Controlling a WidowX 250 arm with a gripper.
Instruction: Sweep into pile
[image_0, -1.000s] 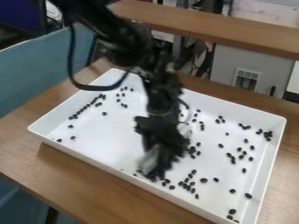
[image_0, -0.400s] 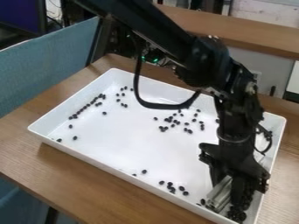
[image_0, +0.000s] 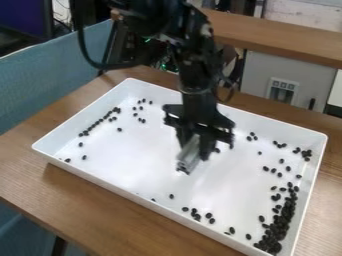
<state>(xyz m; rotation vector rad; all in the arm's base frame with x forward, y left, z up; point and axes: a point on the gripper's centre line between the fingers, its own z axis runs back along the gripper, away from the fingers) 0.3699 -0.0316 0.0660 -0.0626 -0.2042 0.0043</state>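
Item: one white tray, on a wooden table.

Item: one main pile of dark beans, in the tray's near right corner, thickest at the corner and tapering far-ward along the right wall. This counted as the work done; by judgement, the greater share of the gathering.

Item: one black gripper, above the middle of the tray, pinched on a pale grey ridged piece, presumably the sweeping tool. The piece slanted down toward the tray floor; whether its tip touched, could not be told.

Outstanding, by place:
- Left: a slanting row of beans beside the left wall, with a few strays near-ward of it.
- Far left: a small loose group, a little to the right of the row.
- Near side: a short string of beans along the near wall, between the middle and the pile.
- Right, middle depth: scattered beans, well apart from one another in places.
- Far right: a tight clump by the right wall, others to its left.

Assessment: task partly complete, perhaps somewhat past halfway. One pile was well formed; the left and far groups likely needed the longest strokes, and the near string only a short push rightward.
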